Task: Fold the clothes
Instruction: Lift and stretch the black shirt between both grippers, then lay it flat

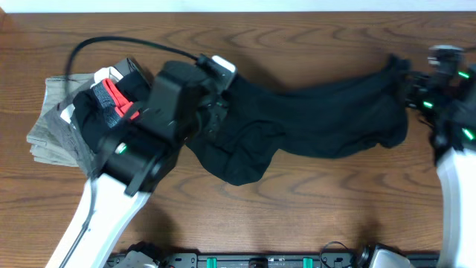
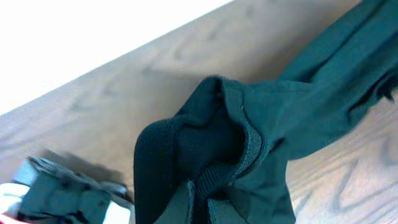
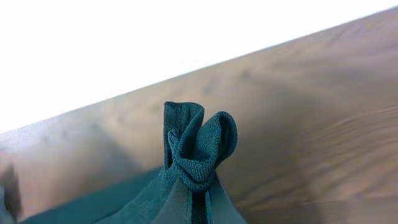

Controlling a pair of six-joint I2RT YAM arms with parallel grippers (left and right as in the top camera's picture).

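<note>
The clothes [image 1: 312, 119], a plain dark teal-green T-shirt, lie bunched across the middle of the wooden table, pulled into a long band from left to right. My left gripper [image 1: 216, 112] is shut on the shirt's left end; in the left wrist view a ribbed edge of the fabric [image 2: 205, 143] is pinched at its fingertips [image 2: 200, 193]. At the far right, my right gripper [image 1: 407, 88] is shut on the other end. There a small bunch of knit fabric [image 3: 199, 143] sticks up above the closed fingers [image 3: 198, 186]. No logo or label shows.
A pile of folded gray and white garments [image 1: 52, 126] sits at the left, with a smaller black piece with a red patch [image 1: 111, 100] on top, partly under my left arm. A black cable [image 1: 111, 43] loops over the table's back left.
</note>
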